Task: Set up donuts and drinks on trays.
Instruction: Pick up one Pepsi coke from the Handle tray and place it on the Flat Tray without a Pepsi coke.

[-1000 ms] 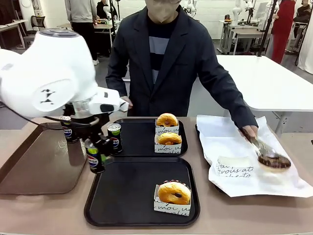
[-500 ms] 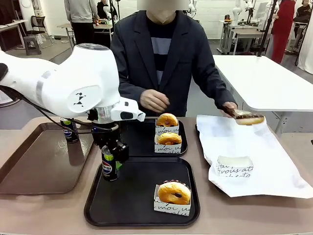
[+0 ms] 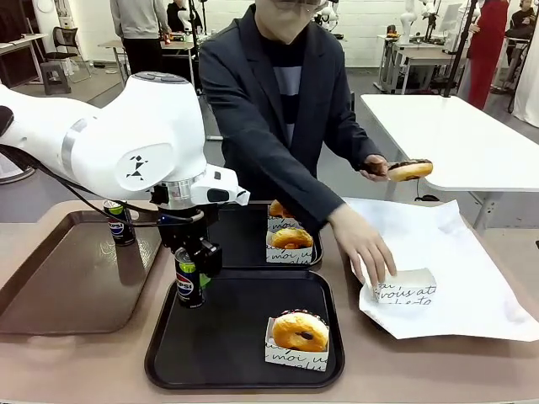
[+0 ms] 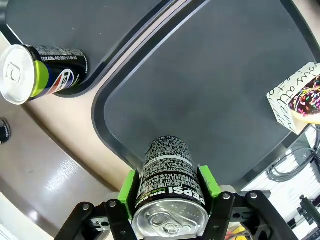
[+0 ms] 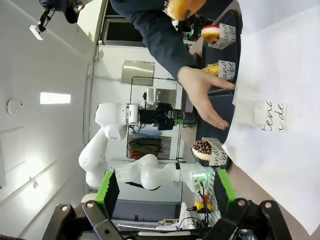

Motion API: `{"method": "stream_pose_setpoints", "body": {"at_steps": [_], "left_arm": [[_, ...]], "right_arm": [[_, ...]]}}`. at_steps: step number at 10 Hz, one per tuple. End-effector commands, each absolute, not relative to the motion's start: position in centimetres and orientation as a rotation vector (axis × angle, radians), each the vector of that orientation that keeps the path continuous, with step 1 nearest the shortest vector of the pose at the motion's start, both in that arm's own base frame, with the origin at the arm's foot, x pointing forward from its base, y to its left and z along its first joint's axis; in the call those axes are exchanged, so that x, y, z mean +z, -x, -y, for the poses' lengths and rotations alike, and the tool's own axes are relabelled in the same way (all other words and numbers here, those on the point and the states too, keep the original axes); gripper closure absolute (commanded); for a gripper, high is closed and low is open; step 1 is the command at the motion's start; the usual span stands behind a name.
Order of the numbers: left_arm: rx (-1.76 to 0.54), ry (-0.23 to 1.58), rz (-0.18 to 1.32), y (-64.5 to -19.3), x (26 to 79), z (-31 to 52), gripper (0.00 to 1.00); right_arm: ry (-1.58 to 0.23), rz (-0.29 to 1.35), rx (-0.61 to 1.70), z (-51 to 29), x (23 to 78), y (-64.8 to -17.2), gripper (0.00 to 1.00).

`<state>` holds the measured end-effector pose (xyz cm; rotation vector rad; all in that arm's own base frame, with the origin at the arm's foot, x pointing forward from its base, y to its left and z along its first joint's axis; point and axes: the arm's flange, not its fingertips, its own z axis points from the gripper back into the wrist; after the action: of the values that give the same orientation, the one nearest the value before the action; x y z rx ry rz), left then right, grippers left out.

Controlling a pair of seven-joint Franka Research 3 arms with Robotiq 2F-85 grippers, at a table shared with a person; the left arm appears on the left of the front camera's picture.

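My left gripper [image 3: 190,271] is shut on a black Pepsi can [image 3: 189,288], held upright at the far left corner of the near black tray [image 3: 227,353]. From the left wrist the can [image 4: 170,175] sits between my green pads over that tray [image 4: 215,95]. A second can [image 4: 35,75] stands in the corner of the far tray [image 3: 240,240]. One sleeved donut [image 3: 300,332] lies on the near tray, and a sleeved donut [image 3: 291,239] with another behind it lies on the far one. My right gripper [image 5: 167,192] is open and holds nothing.
The person holds a chocolate donut [image 3: 410,170] in tongs above white paper [image 3: 472,286], the other hand [image 3: 366,248] reaching onto an unfilled paper sleeve [image 3: 406,286]. A third can [image 3: 118,221] stands on the brown tray [image 3: 67,286] at the left.
My left gripper carried the can rightward from the brown tray's edge to the near black tray's corner. The person lifted the chocolate donut with tongs and reached the other hand to the sleeve.
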<state>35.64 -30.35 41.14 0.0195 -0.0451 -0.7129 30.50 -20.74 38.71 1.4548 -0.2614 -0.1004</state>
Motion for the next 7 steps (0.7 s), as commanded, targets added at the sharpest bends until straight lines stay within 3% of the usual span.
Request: {"method": "stream_pose_setpoints", "body": {"at_steps": [1,5,7], "left_arm": [[-0.714,-0.02,0.042,-35.7,41.0,30.4,0.41],[-0.65,0.255,0.12,-36.3,41.2,32.5,0.41],[-0.644,0.23,0.062,-36.6,39.8,33.6,0.41]], "right_arm": [[-1.465,0.277,-0.09,20.8,38.7,-30.4,0.0],[-1.465,0.277,-0.09,20.8,38.7,-30.4,0.0],[-1.465,0.277,-0.09,20.8,38.7,-30.4,0.0]]}}
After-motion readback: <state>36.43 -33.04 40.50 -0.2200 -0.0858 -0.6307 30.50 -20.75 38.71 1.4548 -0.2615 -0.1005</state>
